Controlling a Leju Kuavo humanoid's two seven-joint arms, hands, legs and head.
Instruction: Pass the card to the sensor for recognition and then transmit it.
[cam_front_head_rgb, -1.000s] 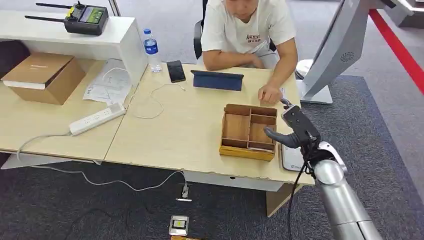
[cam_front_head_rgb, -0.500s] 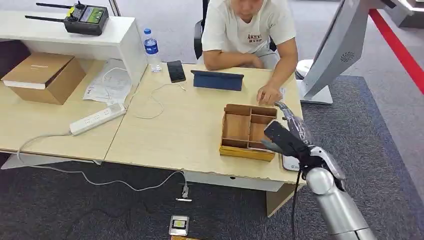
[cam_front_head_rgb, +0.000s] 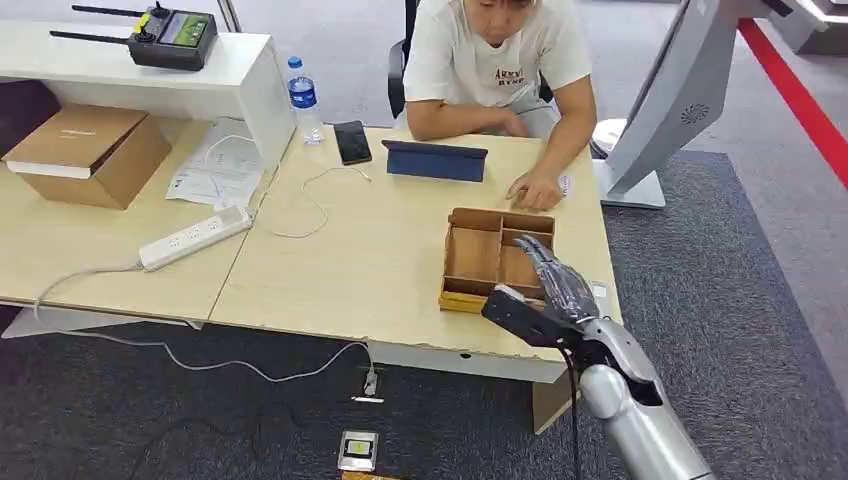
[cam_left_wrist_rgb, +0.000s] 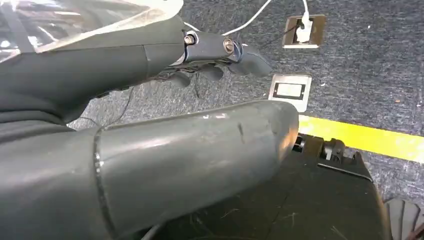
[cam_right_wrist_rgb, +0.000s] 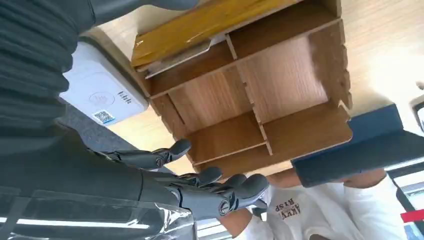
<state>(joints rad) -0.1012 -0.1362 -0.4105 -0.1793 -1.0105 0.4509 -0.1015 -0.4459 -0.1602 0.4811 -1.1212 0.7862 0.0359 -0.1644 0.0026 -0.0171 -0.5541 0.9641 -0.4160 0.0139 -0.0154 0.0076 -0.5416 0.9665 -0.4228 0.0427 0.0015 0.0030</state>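
My right hand (cam_front_head_rgb: 548, 295) hovers with spread fingers and nothing in it over the near right corner of the wooden divided tray (cam_front_head_rgb: 495, 214). In the right wrist view its dark fingers (cam_right_wrist_rgb: 220, 192) reach along the tray's (cam_right_wrist_rgb: 200, 30) side. A pale flat card-like piece (cam_right_wrist_rgb: 180, 55) lies in the narrow compartment by the tray's yellowish wall. The white sensor box (cam_right_wrist_rgb: 100, 92) sits on the table right beside the tray; my hand covers most of it in the head view. My left hand (cam_left_wrist_rgb: 125, 65) hangs above the carpet and holds nothing.
A person sits at the far side, one hand (cam_front_head_rgb: 537, 190) resting on the table just beyond the tray. A blue tablet case (cam_front_head_rgb: 435, 160), a phone (cam_front_head_rgb: 352, 142), a bottle (cam_front_head_rgb: 303, 100) and a power strip (cam_front_head_rgb: 195, 237) lie further left. A white stand (cam_front_head_rgb: 660, 110) rises at the right.
My right hand has come back toward the table's near edge and a little left, from above the sensor to the tray's near right corner, turning as it went. The person's hand stayed.
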